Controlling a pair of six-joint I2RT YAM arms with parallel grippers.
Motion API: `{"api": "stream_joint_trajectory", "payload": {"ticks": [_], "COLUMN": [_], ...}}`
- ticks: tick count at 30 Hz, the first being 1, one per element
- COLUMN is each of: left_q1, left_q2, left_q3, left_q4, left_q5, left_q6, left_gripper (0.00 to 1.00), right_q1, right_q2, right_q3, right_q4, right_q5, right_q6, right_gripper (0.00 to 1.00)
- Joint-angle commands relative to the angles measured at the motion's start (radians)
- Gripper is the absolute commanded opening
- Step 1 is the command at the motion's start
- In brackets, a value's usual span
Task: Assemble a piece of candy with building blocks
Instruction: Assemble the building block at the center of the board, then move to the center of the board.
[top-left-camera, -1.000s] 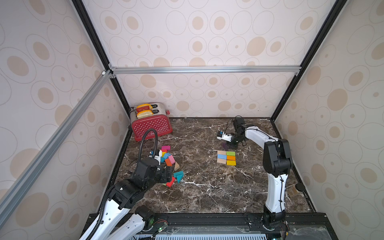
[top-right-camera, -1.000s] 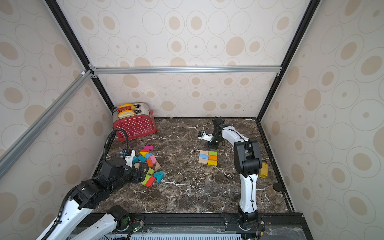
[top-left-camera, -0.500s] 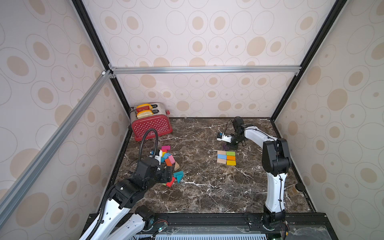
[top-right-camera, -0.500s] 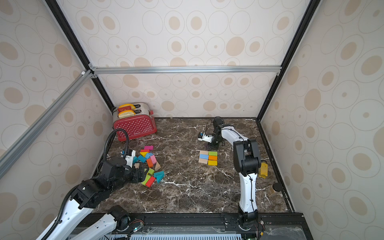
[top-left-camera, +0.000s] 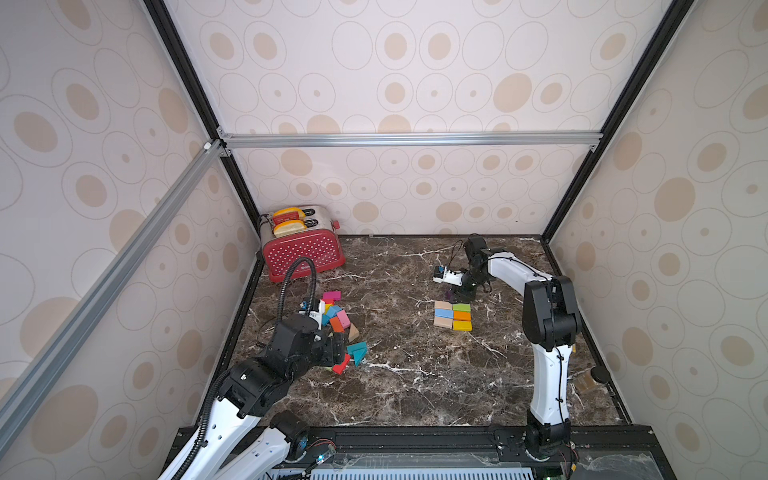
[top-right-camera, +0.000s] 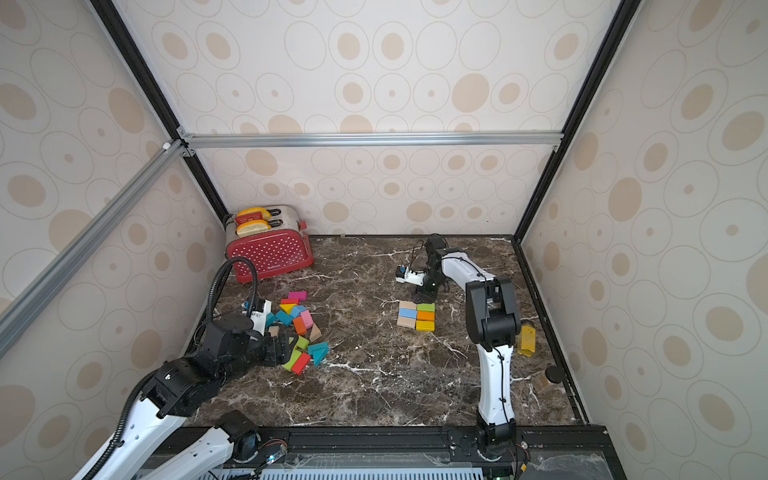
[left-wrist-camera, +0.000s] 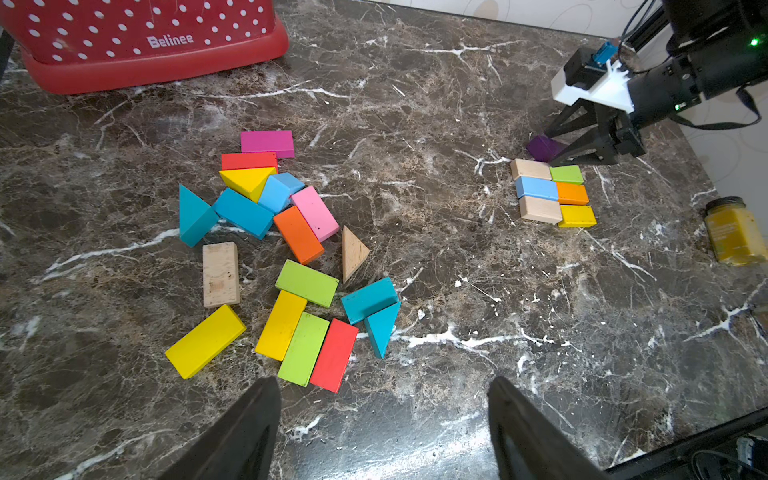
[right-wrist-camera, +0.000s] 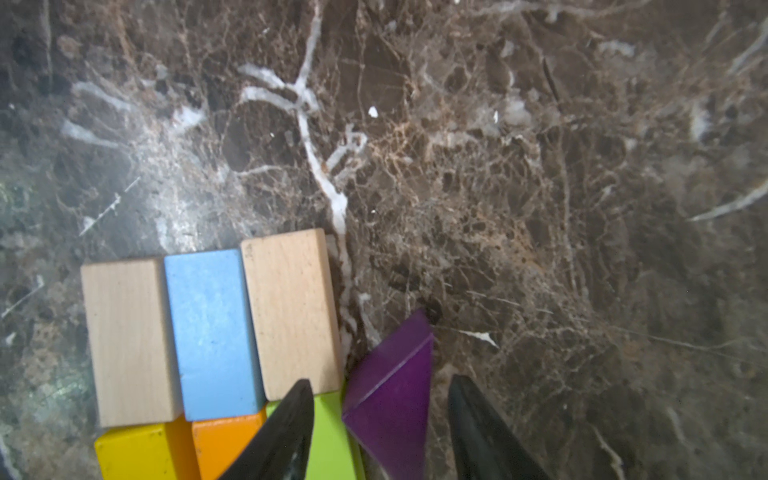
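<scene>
Six building blocks lie in a tight two-by-three grid on the marble table: wood, blue, wood, green, orange, yellow. A purple wedge rests against the grid's far side, next to the green and wood blocks. My right gripper is open and straddles the wedge, with a gap at each finger. In both top views it points down at that spot. The loose pile of coloured blocks lies at the left. My left gripper is open and empty, just in front of the pile.
A red polka-dot toaster stands at the back left corner. A mustard-yellow jar sits near the right edge, behind my right arm. A small dark-lidded jar stands closer to the front right.
My right gripper's jaws have spread apart and let go of the purple wedge beside the grid. The left arm has not moved.
</scene>
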Motion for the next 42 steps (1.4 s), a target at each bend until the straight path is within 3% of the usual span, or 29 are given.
{"api": "stream_joint_trajectory", "payload": {"ticks": [1, 7, 13, 18, 24, 27, 33, 42], "left_q1": [0.009, 0.009, 0.009, 0.008, 0.008, 0.007, -0.055, -0.112], "left_q2": [0.002, 0.010, 0.019, 0.012, 0.037, 0.098, 0.293, 0.611], "left_q3": [0.001, 0.001, 0.001, -0.002, -0.085, -0.148, -0.182, -0.116], "left_q4": [0.003, 0.004, 0.001, 0.005, 0.076, 0.167, 0.264, 0.323], "left_q5": [-0.002, -0.006, -0.013, -0.031, 0.031, 0.101, 0.029, -0.014], "left_q6": [0.011, 0.011, 0.001, -0.021, -0.129, -0.149, -0.139, -0.107], "left_gripper": [0.80, 0.80, 0.80, 0.80, 0.79, 0.77, 0.74, 0.67], "right_q1": [-0.003, -0.004, 0.017, 0.165, 0.372, 0.396, 0.393, 0.393], "right_q2": [0.000, -0.091, -0.300, -0.471, -0.495, -0.503, -0.686, -0.941], "right_q3": [0.017, 0.026, -0.082, -0.341, -0.531, -0.599, -0.829, -1.033], "right_q4": [-0.013, 0.050, 0.166, 0.340, 0.497, 0.553, 0.666, 0.647], "right_q5": [-0.014, -0.020, -0.072, -0.154, -0.154, -0.097, 0.009, 0.052], "right_q6": [0.017, 0.130, 0.399, 0.528, 0.637, 0.769, 0.923, 0.927], "right_gripper": [0.62, 0.67, 0.67, 0.67, 0.67, 0.64, 0.63, 0.63]}}
